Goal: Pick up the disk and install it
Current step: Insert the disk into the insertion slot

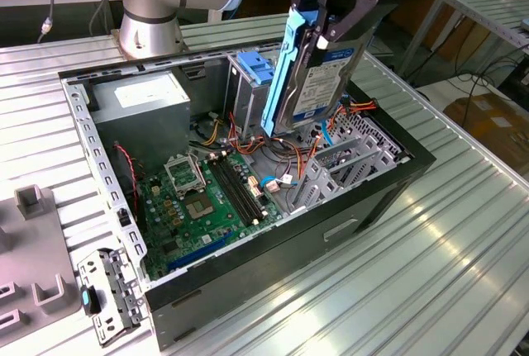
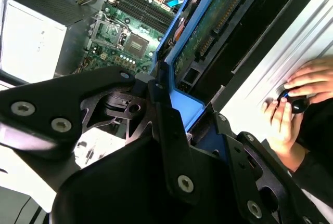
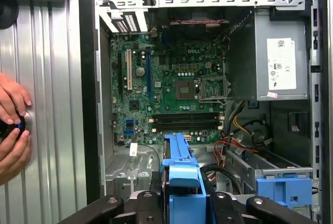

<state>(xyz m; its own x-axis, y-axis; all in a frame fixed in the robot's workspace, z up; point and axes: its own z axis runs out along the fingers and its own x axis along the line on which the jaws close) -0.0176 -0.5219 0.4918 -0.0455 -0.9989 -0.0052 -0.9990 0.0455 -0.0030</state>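
Blue-railed disk (image 1: 321, 83) hangs pinched upright in the gripper (image 1: 326, 17), above the open computer case (image 1: 273, 261): picked up, not yet installed.

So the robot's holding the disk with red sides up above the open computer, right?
Not quite: the disk's side rails are blue, not red. The exterior view shows the gripper holding it above the open computer case.

disk (image 1: 324, 83): dark grey, wearing a white blue-banded label and blue side rails
pose: standing on edge, leaning slightly
place: hanging over the open case (image 1: 347, 224), far side
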